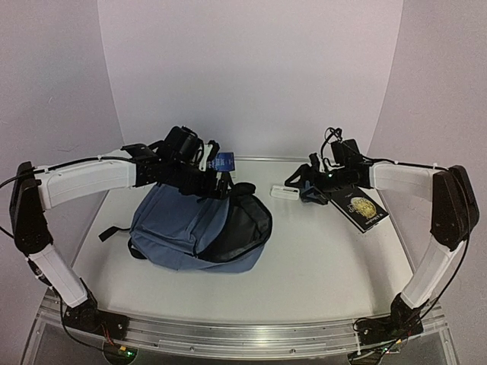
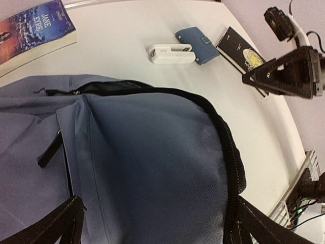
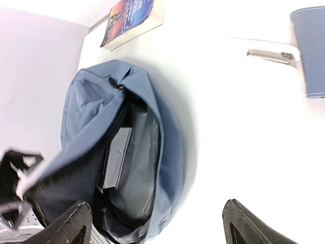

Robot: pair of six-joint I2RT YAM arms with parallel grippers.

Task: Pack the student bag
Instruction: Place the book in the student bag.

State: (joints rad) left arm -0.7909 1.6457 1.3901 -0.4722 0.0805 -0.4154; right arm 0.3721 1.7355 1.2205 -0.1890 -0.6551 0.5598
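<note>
Rail (image 1: 243,336) fronts white table (image 1: 319,266), student bag (image 1: 190,228), pale walls (image 1: 251,76).

Robot lab test booth. White worktop (image 1: 304,274) boxed in by plain white panels (image 1: 251,76) at back and both sides. Two robot arms, left arm (image 1: 84,179) and right arm (image 1: 403,179), bolted to aluminium rail (image 1: 243,334) along near edge. Loose cables (image 1: 110,344) trail by left base; small green light (image 1: 125,351) glows there. Black camera gear and wiring on both wrists. Staged items on worktop: backpack (image 1: 183,228), paperback (image 2: 30,28), dark book (image 1: 361,207).
</note>
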